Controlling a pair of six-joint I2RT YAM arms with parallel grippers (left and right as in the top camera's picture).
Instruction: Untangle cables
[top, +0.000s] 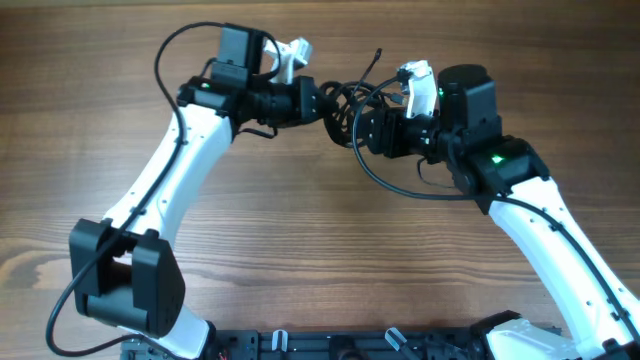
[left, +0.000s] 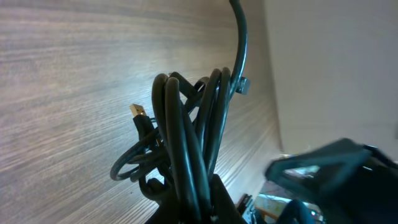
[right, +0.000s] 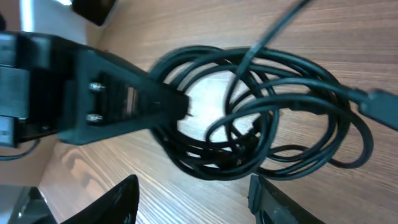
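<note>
The cables (top: 345, 105) are a tangled bundle of thin black loops held above the wooden table between the two arms. My left gripper (top: 318, 103) is shut on the bundle's left side; in the left wrist view the loops (left: 186, 130) rise from between my fingers (left: 193, 205), with a gold-tipped plug (left: 138, 112) sticking out. My right gripper (top: 362, 125) is open just right of the bundle. In the right wrist view its fingers (right: 193, 202) are spread below the coiled loops (right: 261, 124), and the left gripper (right: 118, 99) grips the coil's left edge.
The wooden table (top: 320, 260) spreads beneath both arms. A thicker black wire (top: 400, 190) loops down from the right arm. A black rail (top: 330, 345) runs along the front edge. One loose cable end (top: 375, 60) points toward the back.
</note>
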